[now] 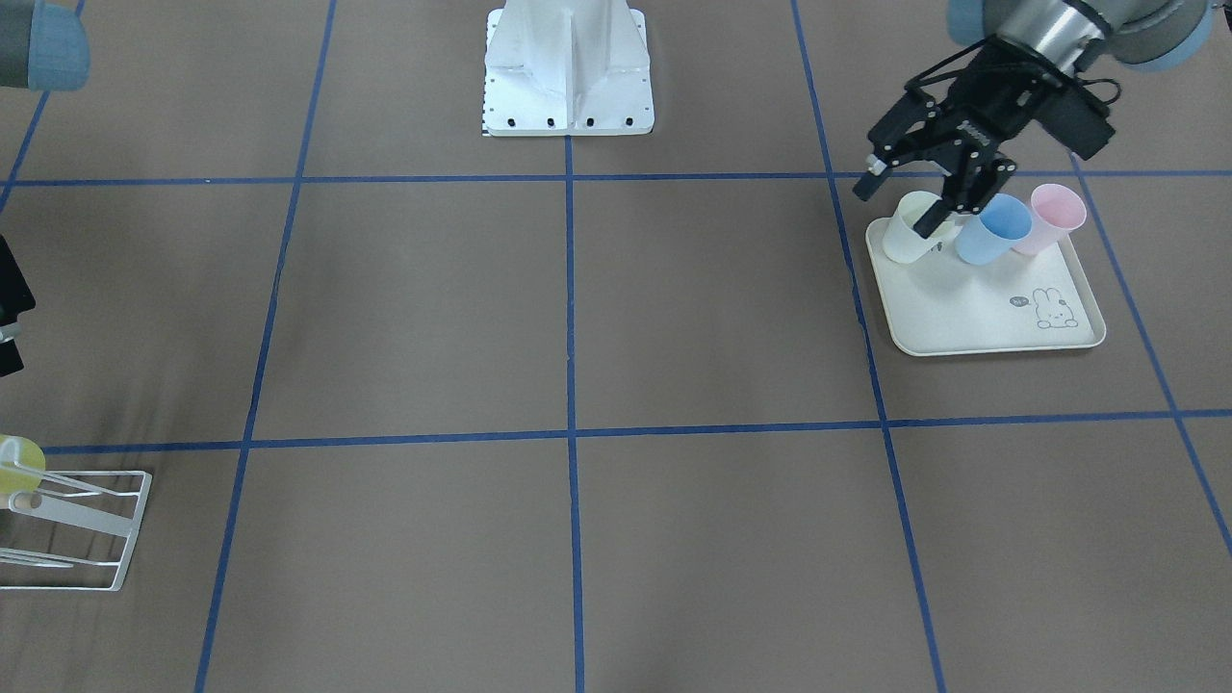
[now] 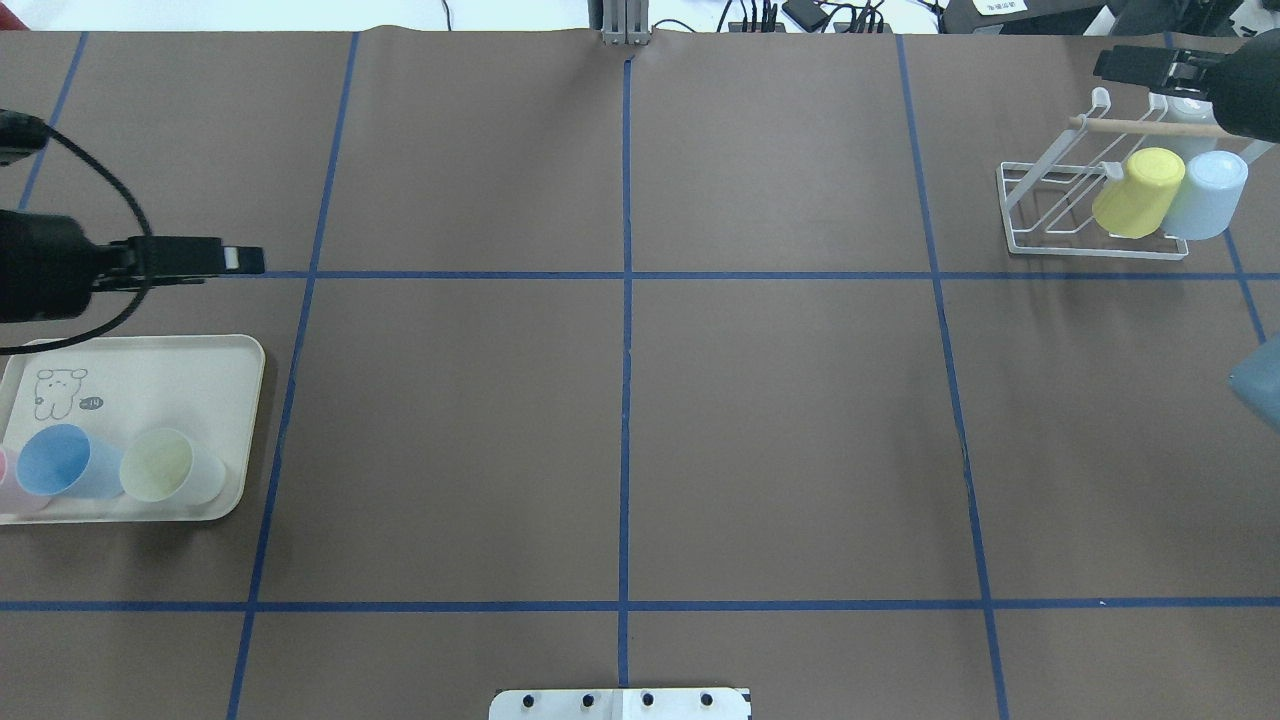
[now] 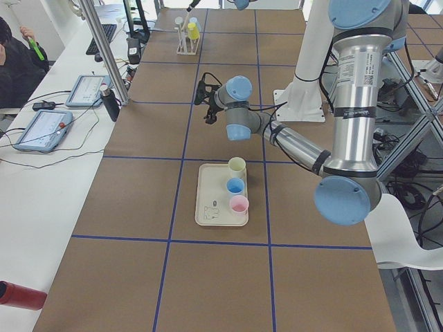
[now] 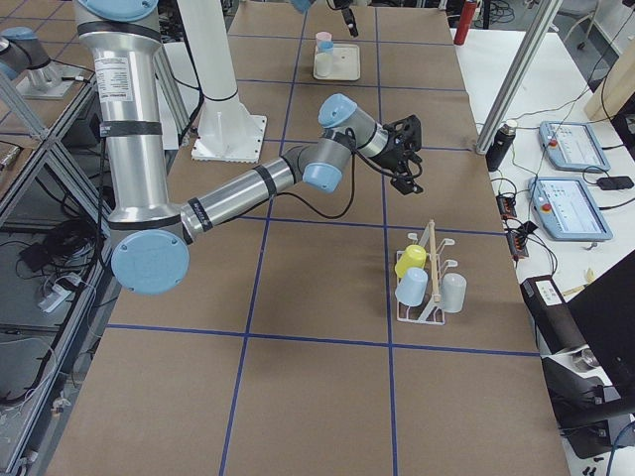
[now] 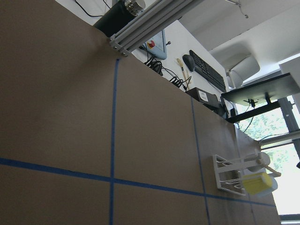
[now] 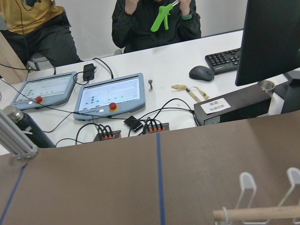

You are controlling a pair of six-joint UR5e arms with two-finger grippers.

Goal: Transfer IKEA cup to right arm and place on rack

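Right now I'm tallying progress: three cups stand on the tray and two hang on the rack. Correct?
No. The rack holds three: a yellow cup, a light blue cup and a white cup, clear in the exterior right view. Three cups on the tray is right.

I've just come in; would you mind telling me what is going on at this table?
The left gripper moves open and empty beside the tray holding a pale cup, a blue cup and a pink cup. The right gripper is by the rack at the other end, which already carries a yellow cup, a light blue cup and a white cup. No handover has begun.
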